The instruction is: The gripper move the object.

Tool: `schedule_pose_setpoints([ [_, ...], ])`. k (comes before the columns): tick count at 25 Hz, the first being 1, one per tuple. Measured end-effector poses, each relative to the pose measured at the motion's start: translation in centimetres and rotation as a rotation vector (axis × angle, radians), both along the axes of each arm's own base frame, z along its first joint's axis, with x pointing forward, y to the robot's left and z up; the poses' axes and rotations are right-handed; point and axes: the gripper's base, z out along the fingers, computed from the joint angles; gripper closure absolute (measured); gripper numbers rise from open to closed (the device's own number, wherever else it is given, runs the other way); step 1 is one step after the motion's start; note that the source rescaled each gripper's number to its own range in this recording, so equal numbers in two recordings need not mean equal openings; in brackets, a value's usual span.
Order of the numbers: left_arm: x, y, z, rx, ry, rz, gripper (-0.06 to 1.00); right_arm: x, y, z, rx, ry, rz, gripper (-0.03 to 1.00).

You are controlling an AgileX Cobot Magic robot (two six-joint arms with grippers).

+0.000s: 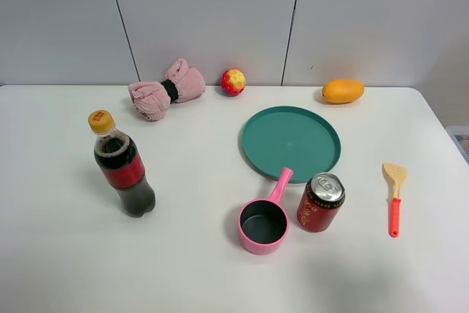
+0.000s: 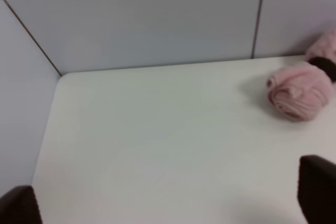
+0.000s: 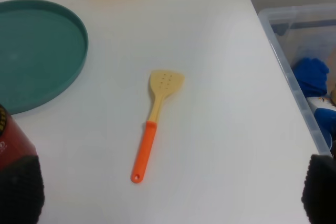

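The red can (image 1: 320,201) with a silver top stands upright on the white table, just right of a pink saucepan (image 1: 264,221) and in front of a teal plate (image 1: 292,141). Its red side shows at the edge of the right wrist view (image 3: 11,142), next to one black fingertip (image 3: 18,192). My right gripper (image 3: 168,192) is open and empty above the table, close to the can. My left gripper (image 2: 168,203) is open and empty high over the table's left part. Neither arm shows in the exterior high view.
A cola bottle (image 1: 122,174) stands at the left. A pink cloth roll (image 1: 165,90), a red-yellow fruit (image 1: 233,81) and a mango (image 1: 343,90) lie along the back. An orange-handled spatula (image 1: 394,196) lies at the right. A clear bin (image 3: 302,61) sits beyond the table's right edge.
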Motion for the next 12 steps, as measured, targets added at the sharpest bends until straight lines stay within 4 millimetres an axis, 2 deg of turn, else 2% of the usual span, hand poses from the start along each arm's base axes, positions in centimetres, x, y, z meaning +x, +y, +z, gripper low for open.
schedule_pose_setpoints([
  [6, -8.4, -1.6, -2.7, -0.059, -0.182, -0.035, -0.03, 0.0, 0.0, 0.0, 0.0, 0.0, 0.0, -0.03],
  [12, -13.7, -2.6, -6.8, -0.089, -0.286, -0.06, -0.03, 0.0, 0.0, 0.0, 0.0, 0.0, 0.0, -0.03],
])
